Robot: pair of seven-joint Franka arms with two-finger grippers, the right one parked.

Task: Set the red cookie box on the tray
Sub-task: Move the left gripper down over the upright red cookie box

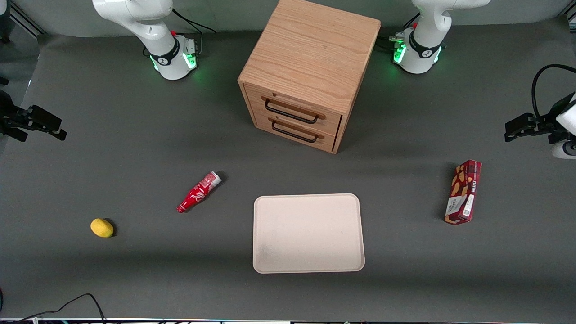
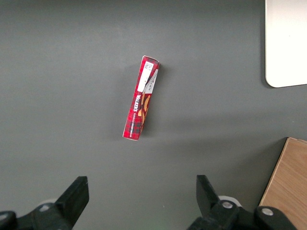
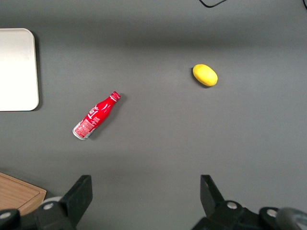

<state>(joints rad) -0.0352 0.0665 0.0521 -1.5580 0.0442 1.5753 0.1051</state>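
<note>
The flat beige rectangular tray with rounded corners and a low rim is lying nearest the front camera, resting bare on the dark grey surface.

The long slim dark-red cardboard cookie box, printed with golden cookies, a white label patch and white lettering, is lying flat on the surface toward the working arm's end, well apart from the tray and a little farther from the front camera than the tray's middle. Its label end is pointing toward the front camera. In the left wrist view the same box is lying alone on the grey surface, slightly tilted, with a corner of the tray and an edge of the wooden cabinet showing.

The black two-finger pincer of the working arm is hovering above the surface at that end, farther from the front camera than the box and touching nothing. In the wrist view its fingers are standing wide apart with only bare surface between them.

The light oak two-drawer cabinet with dark handles is standing farther from the camera than the tray. Toward the parked arm's end, a small red bottle with a red cap is lying on its side, and a yellow lemon-like fruit is sitting farther out.
</note>
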